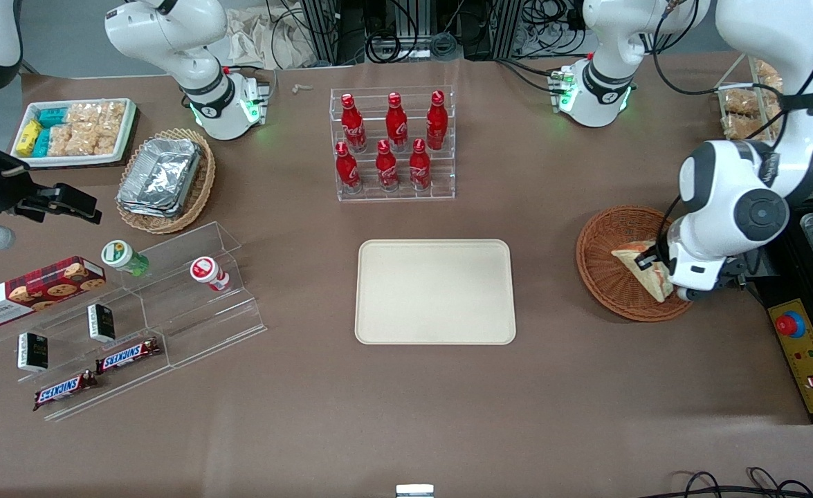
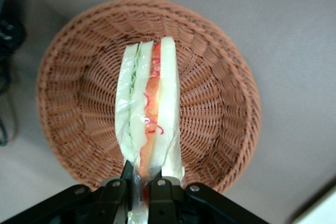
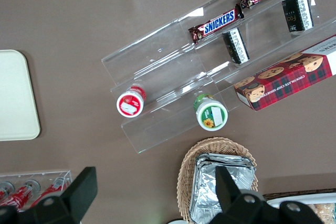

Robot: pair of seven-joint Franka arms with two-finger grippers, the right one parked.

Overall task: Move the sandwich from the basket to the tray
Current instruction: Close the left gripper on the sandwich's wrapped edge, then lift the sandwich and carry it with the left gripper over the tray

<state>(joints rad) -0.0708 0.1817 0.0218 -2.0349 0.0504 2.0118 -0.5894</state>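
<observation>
The gripper (image 2: 139, 190) is over the basket (image 1: 603, 266), at the working arm's end of the table, its fingers (image 2: 116, 192) pressed against the two faces of the sandwich (image 2: 149, 124). The sandwich stands on edge, reaching from the fingertips across the basket's middle. The tray (image 1: 436, 291) lies flat on the table well apart from the fingers, toward the parked arm's end.

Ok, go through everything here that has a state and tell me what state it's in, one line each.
Gripper: over the basket, shut on the sandwich.
Sandwich: wrapped in clear film, on edge, gripped at one end, above the basket.
Basket: nothing else in it.
Tray: bare, lying flat.
Cola bottles: six, capped, upright in their clear rack.
Foil trays: stacked in the tan basket.
</observation>
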